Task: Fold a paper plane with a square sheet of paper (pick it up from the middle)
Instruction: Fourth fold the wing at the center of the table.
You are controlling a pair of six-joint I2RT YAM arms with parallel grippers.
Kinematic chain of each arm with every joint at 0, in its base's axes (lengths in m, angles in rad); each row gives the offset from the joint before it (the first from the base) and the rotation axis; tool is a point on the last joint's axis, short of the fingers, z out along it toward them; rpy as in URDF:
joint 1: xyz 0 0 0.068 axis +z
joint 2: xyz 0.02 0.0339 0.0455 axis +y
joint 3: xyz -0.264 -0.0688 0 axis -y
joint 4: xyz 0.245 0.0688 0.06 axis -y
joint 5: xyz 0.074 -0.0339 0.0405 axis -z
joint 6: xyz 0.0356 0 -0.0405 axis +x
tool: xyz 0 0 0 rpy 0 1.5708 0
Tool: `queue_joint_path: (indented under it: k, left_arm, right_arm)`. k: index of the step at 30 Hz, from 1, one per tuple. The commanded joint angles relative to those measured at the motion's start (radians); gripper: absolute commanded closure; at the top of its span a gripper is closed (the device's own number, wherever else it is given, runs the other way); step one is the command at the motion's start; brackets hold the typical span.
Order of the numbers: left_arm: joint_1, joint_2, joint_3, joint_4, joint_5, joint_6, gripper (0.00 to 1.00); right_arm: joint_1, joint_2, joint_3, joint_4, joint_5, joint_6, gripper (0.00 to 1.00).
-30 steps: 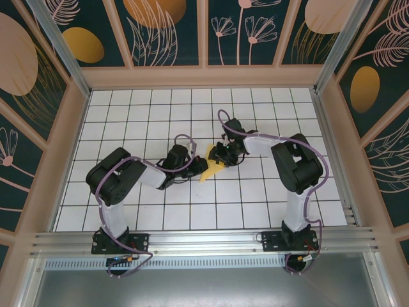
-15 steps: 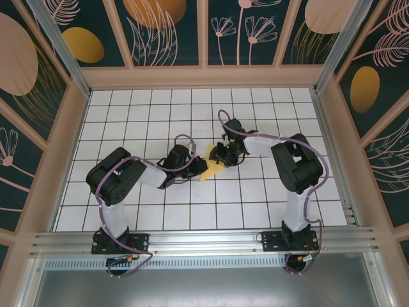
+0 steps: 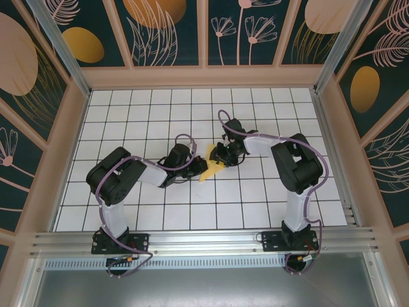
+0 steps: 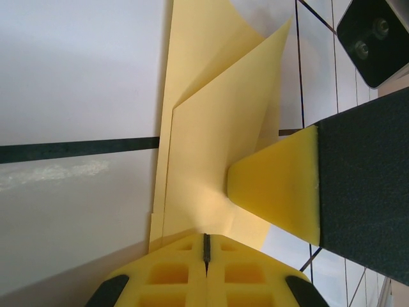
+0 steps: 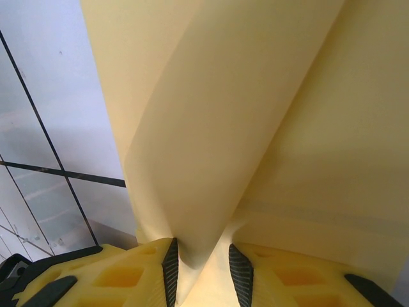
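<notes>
Left end effector (image 4: 204,238) clamped shut on the creased square sheet of paper (image 4: 217,128), likely anchoring it | sheet lay mid-tabletop (image 3: 268,192) between both arms | right end effector (image 5: 199,259) stood part-open astride 1 raised flap, grip uncertain, probably for creasing

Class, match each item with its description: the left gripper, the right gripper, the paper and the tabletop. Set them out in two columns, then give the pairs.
1 left gripper
2 right gripper
3 paper
4 tabletop

A white with dark grid lines
B fingers apart, a paper fold between them
C pale yellow, creased
D closed tight on the paper's edge

Pairs: 1-D, 2-B, 3-C, 4-A
</notes>
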Motion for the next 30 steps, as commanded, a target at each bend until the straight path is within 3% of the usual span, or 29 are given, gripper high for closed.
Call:
queue_joint_path:
  k: [1, 11, 19, 30]
  left_arm:
    - [0.005, 0.027, 0.007, -0.091, -0.05, 0.016, 1.0]
    - [0.005, 0.029, -0.013, -0.116, -0.072, -0.006, 1.0]
    - [0.005, 0.047, -0.015, -0.142, -0.078, -0.004, 1.0]
    - [0.004, 0.055, -0.017, -0.154, -0.093, -0.006, 1.0]
  right_arm:
    - [0.006, 0.176, -0.079, -0.068, 0.193, 0.0, 0.65]
    - [0.007, 0.097, -0.062, -0.027, 0.102, -0.041, 0.64]
    - [-0.037, -0.139, -0.052, 0.069, 0.0, -0.138, 0.66]
    - [-0.053, -0.144, -0.141, 0.24, -0.191, -0.211, 0.98]
